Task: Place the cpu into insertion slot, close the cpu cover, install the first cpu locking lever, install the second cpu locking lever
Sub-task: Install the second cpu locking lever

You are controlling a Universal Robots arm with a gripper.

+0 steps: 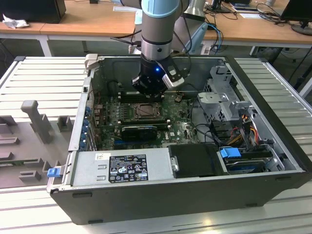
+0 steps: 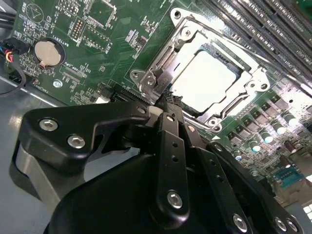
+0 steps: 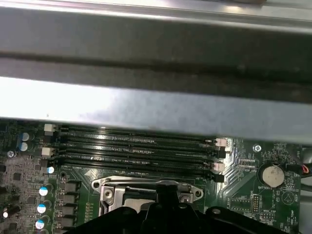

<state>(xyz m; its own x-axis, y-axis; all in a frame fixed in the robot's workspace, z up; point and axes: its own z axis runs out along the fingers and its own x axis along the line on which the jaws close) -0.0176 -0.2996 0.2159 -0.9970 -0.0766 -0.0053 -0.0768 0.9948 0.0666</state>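
End effector (image 2: 169, 103), fingers together, tips the cpu cover (image 2: 161, 61) over the cpu (image 2: 204, 80), seen in the second wrist view.

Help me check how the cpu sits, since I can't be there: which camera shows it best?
The second wrist view: the cpu lies in the insertion slot with the cpu cover framing its pale face. The exterior view shows the socket small and dark below the gripper. The first wrist view catches a corner of it.
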